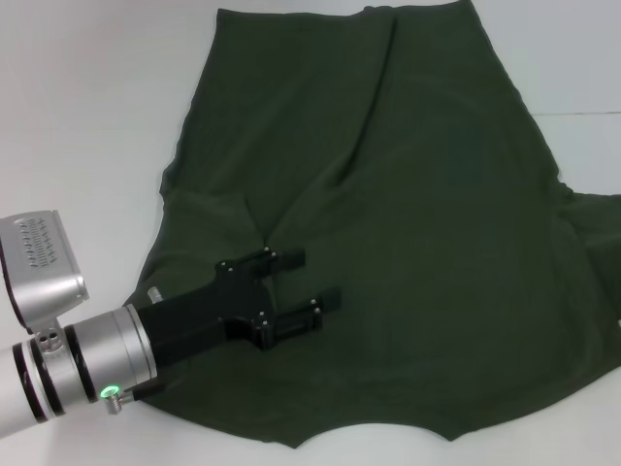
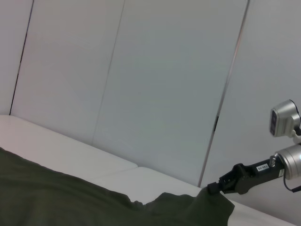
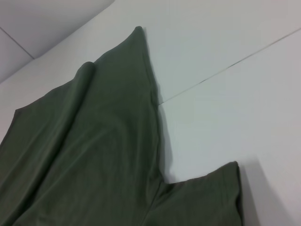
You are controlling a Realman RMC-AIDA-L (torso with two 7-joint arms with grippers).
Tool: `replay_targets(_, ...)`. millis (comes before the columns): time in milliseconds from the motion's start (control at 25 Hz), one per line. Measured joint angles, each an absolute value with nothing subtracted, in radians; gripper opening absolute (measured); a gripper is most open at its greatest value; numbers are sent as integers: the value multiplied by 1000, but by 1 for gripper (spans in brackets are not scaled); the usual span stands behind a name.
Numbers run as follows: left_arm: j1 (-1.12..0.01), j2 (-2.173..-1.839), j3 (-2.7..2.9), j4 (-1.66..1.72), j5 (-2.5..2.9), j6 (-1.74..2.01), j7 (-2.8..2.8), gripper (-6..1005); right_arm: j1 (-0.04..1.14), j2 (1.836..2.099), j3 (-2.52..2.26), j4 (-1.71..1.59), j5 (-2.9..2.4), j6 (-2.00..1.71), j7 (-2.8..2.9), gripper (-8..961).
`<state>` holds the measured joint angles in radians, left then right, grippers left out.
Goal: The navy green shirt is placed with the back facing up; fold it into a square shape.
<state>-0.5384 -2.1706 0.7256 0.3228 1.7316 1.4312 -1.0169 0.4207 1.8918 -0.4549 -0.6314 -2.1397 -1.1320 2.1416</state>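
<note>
Nearest the robot, the left gripper (image 1: 296,288) reached in low over the near-left part of the navy green shirt (image 1: 408,214), its two black fingers (image 1: 286,258) spread apart with a clear gap between them and nothing pinched; it hovered or rested just above the cloth, probably placed there to take hold of a fold line or the side edge for the first fold. The shirt lay spread across the white table (image 1: 87,116), not yet folded, with soft creases running from near the gripper toward the far hem (the near edge curved like a neckline, though that was hard to confirm). Farther off, at the shirt's right side, the left wrist view showed the right gripper (image 2: 215,188) touching a raised corner of the fabric; it seemed to be closed on that corner, lifting it so the side could be carried over. Beyond stood a plain panelled wall (image 2: 155,84).
</note>
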Motion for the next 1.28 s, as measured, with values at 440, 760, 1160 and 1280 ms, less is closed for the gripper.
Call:
replay_targets(440,-537,-2171,724,311,1724,1419,-1017,752,438,1878,-468,-645,-2141,-1092,2095,11)
replay_targets(760,-537,-2171,724,310,1724,1417,-1017,753,467,1882,-479,-646,-2157,-1046,2044,12)
replay_targets(1160,-538,-2171,724,310,1722,1417,-1017,752,500,1878,-497,-646,-2169,-1034,2036,11)
replay_targets(1280,-538,-2171,724,310,1720,1417,-1017,752,505,1879,-506,-646,-2169,-1034,2036,11)
